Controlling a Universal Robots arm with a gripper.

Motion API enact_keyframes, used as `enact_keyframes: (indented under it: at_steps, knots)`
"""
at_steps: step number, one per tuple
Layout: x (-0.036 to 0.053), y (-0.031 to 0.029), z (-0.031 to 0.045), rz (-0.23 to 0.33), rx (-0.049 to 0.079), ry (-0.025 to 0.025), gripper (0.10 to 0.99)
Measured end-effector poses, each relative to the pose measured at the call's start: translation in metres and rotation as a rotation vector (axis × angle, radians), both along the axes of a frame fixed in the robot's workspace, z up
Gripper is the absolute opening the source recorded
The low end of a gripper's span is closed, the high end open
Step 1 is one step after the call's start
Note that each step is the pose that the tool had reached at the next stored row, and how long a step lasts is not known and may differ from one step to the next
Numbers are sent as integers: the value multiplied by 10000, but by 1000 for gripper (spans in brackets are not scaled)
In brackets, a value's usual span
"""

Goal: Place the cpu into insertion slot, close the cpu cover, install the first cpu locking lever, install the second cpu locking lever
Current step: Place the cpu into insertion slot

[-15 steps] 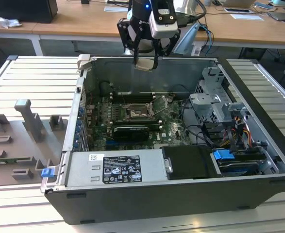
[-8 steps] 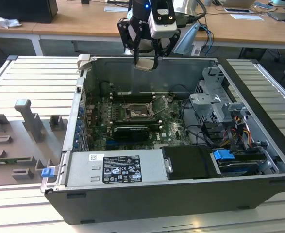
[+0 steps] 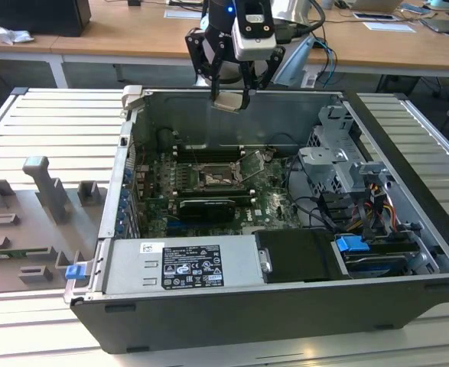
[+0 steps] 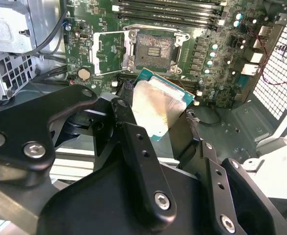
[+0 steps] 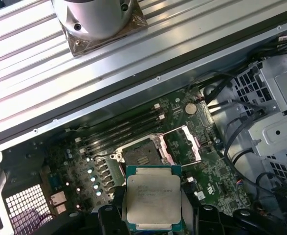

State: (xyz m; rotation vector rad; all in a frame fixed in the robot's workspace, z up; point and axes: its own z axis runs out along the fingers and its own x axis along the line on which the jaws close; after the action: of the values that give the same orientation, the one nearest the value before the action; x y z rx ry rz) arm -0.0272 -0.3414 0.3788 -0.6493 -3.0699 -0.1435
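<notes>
My gripper (image 3: 230, 93) hangs above the back wall of the open computer case (image 3: 232, 321) and is shut on the cpu (image 3: 228, 101). In both wrist views the cpu (image 4: 158, 105) (image 5: 152, 196) shows its pale metal face, clamped by its edges between the black fingers (image 4: 128, 134) (image 5: 109, 215). Well below it on the green board lies the insertion slot (image 3: 218, 177) (image 4: 155, 49) (image 5: 138, 152), dark and bare. Beside the slot, the cpu cover (image 3: 252, 163) (image 4: 109, 51) (image 5: 182, 144) stands swung open on its hinge.
Long black memory slots (image 3: 209, 145) run behind the socket and a black card (image 3: 207, 206) lies in front of it. A grey power supply (image 3: 182, 264) fills the case front. Drive cages and cables (image 3: 339, 164) crowd the exterior view's right. A grey fixture tray (image 3: 33, 222) sits outside, left.
</notes>
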Motion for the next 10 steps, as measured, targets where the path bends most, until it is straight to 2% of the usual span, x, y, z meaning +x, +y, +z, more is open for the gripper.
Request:
enact_keyframes:
  at_steps: [10]
  knots:
    - [0, 0, -58, -161, -1, 3, 537]
